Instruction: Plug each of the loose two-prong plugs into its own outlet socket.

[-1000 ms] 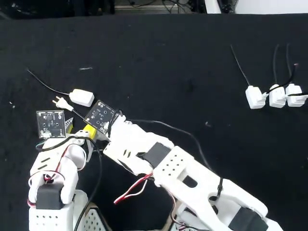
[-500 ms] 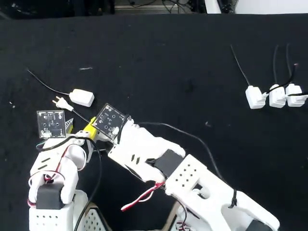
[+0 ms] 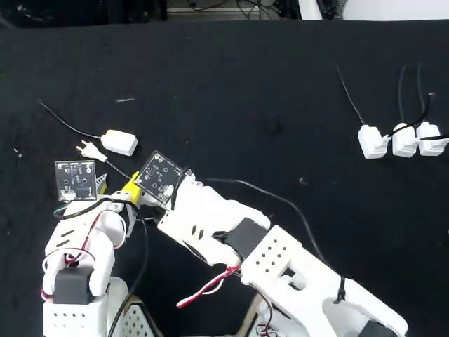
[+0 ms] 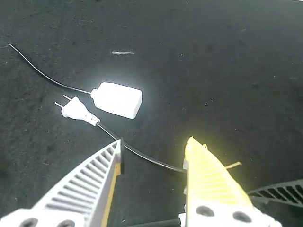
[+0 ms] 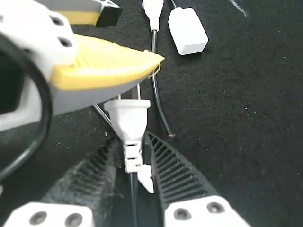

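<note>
My right gripper [image 5: 131, 144] is shut on a white two-prong plug [image 5: 127, 116], its prongs pointing at the yellow finger [image 5: 102, 66] of my left gripper, which lies just ahead. A white socket block [image 5: 188, 30] and a second loose plug [image 5: 152, 8] lie beyond. In the left wrist view my left gripper [image 4: 154, 149] stands open above the black cable [image 4: 142, 155], with the socket block [image 4: 116, 100] and loose plug [image 4: 75, 109] a little farther on. From above, socket block [image 3: 119, 142] and loose plug [image 3: 88, 149] lie at the left, left gripper [image 3: 114, 186] just below.
Three white socket blocks [image 3: 403, 139] with black cables stand in a row at the far right. The right arm [image 3: 231, 232] crosses diagonally from the bottom right toward the left arm [image 3: 77, 246]. A black cable [image 3: 280, 203] curves over the mat beside it.
The right arm's wrist shifted a little right and toward the near edge over the first half second, then held still. The left arm has not moved.
</note>
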You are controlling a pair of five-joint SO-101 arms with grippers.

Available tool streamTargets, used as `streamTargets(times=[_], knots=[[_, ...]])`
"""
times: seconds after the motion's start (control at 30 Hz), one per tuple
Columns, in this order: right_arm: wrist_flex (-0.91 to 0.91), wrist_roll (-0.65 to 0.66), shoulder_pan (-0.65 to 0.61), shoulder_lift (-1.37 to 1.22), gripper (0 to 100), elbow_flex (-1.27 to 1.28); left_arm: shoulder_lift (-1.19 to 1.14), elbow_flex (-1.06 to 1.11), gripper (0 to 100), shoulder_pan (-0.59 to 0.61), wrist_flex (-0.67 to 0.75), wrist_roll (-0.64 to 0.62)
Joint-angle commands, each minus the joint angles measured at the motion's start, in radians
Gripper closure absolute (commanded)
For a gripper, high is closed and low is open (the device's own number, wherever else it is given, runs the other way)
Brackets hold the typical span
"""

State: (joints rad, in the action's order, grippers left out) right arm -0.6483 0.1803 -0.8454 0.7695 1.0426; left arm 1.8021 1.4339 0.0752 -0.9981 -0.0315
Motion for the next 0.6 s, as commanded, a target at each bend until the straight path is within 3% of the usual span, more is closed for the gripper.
streamTargets(times=[0.0, 0.57], knots=[[0.005, -0.009, 0.025, 0.058, 98.8, -0.025, -0.014, 0.002, 78, -0.012, 0.0, 0.012], [0.003, -0.015, 0.025, 0.059, 98.8, -0.027, -0.008, 0.033, 78, -0.012, 0.0, 0.046]])
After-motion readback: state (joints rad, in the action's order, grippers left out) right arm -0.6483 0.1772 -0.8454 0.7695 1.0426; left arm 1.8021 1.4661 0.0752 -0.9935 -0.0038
